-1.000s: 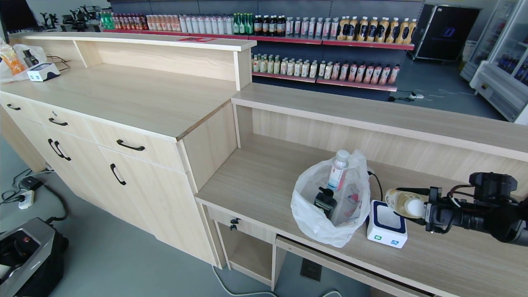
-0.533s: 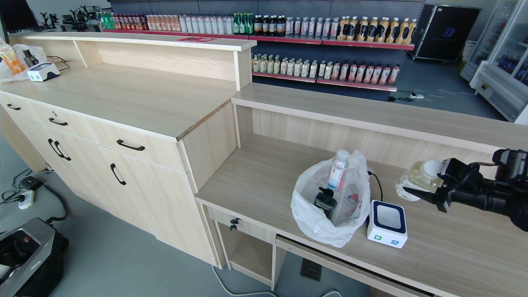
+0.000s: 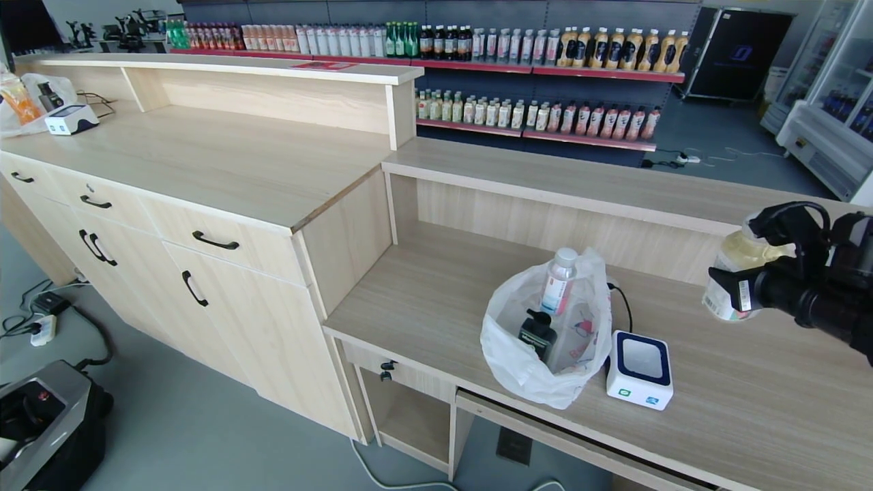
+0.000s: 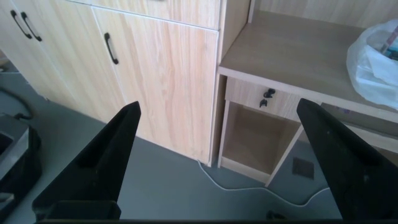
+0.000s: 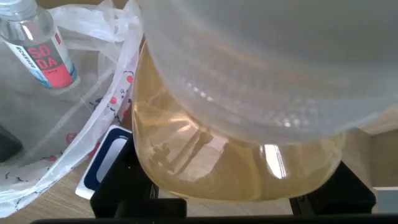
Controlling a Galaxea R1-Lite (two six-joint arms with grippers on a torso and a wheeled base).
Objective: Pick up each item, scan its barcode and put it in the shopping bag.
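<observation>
Bottle (image 3: pixel 738 258) gripped roughly upright by the right pincer (image 3: pixel 735 292), clear of the surface (image 3: pixel 750 416) and right of the scanner (image 3: pixel 640 369), probably already scanned, shopping bag (image 3: pixel 513 354) just left of the scanner, left pincer (image 4: pixel 214 152) spread wide, empty.

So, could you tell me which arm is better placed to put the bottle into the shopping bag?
Right: the right gripper holds the bottle above the counter, near the shopping bag. The left gripper hangs open over the floor, empty.
</observation>
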